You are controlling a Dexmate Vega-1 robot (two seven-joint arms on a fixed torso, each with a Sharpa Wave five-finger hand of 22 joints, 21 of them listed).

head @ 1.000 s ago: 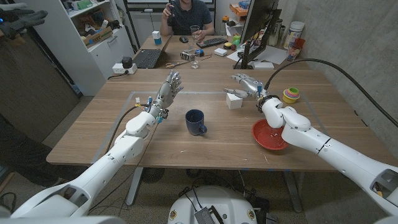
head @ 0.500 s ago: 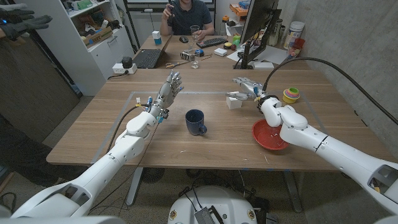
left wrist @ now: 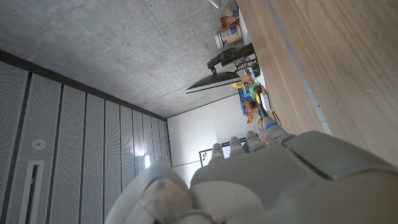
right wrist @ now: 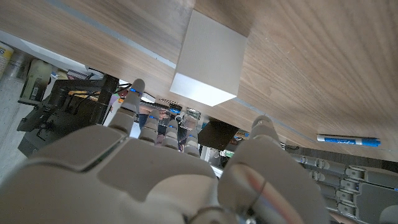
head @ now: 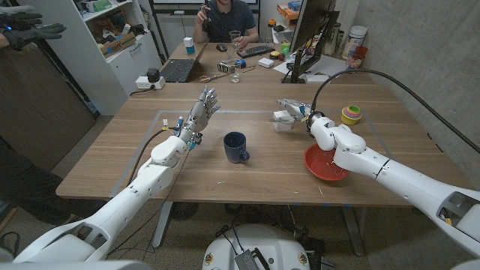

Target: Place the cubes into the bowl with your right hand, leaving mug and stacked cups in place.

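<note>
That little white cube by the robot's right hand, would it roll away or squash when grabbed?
The white cube has flat faces and sharp edges, so it should slide rather than roll if nudged. It holds crisp corners, so it is probably stiff. Its smooth faces might slip between the right hand's fingers. Its weight cannot be judged here.

Concrete wall (head: 420, 45), white shelving (head: 112, 37), second desk (head: 225, 64)

we see a matt wooden table (head: 225, 176) with visible grain, and on it a smooth, matt white cube (head: 283, 121) beside a glossy red bowl (head: 324, 165). left of the bowl stands a glossy dark blue mug (head: 236, 146). the right hand (head: 296, 109) over the cube and the left hand (head: 205, 103) look like smooth, pale grey plastic.
</note>
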